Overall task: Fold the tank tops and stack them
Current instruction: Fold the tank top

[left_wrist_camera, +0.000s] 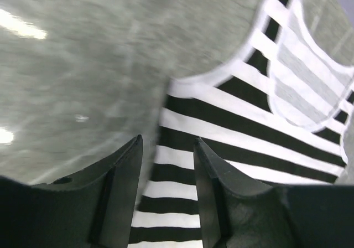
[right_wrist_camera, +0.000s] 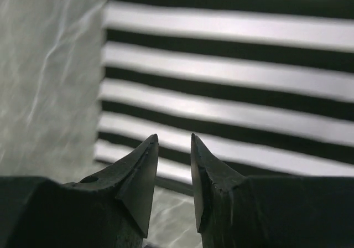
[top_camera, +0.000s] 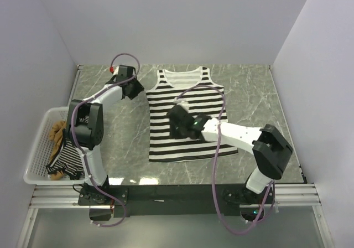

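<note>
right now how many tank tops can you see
3: a wide black-and-white striped tank top spread flat on the grey marble table; a tan-brown top and a thin-striped top bunched in the white mesh basket, left. Others may hide beneath.

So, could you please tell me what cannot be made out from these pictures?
- Top view: the striped tank top is hidden in the middle by the right arm.
- Top view: the tan top and thin-striped top lie bunched in the basket, partly behind the left arm; their shape is unclear.
- Wrist views: blurred, so it is unclear whether the left pincer or right pincer touches cloth.
</note>
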Controlling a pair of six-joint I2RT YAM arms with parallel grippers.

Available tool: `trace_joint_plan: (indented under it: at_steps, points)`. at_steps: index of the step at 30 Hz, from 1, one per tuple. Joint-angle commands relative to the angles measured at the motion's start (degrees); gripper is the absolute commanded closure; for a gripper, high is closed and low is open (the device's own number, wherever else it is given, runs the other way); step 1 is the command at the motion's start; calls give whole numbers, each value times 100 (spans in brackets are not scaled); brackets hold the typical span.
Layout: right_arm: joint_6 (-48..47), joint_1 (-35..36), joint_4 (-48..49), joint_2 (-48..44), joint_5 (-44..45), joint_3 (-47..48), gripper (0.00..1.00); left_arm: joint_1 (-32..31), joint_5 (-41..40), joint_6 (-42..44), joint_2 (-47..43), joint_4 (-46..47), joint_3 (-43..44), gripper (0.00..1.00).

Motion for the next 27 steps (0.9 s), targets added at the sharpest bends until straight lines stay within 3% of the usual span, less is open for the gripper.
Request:
trace_joint_plan:
  at_steps: [1,9,21,27]
  points:
    - [610,852,119,183,386,383,63,163,-135,-59,-420,-108,-280,52]
    - [831,1857,-294,1281,747,1376,62,242,-65,-111,-939,24,-755,53]
    - [743,2262,-821,2310,992,2335,64,260,128,-112,-1291,165,-1090,54]
    - [804,2341,-1023,2487,1142,2370,64,269,163,-120,-1282,217,-1134,54]
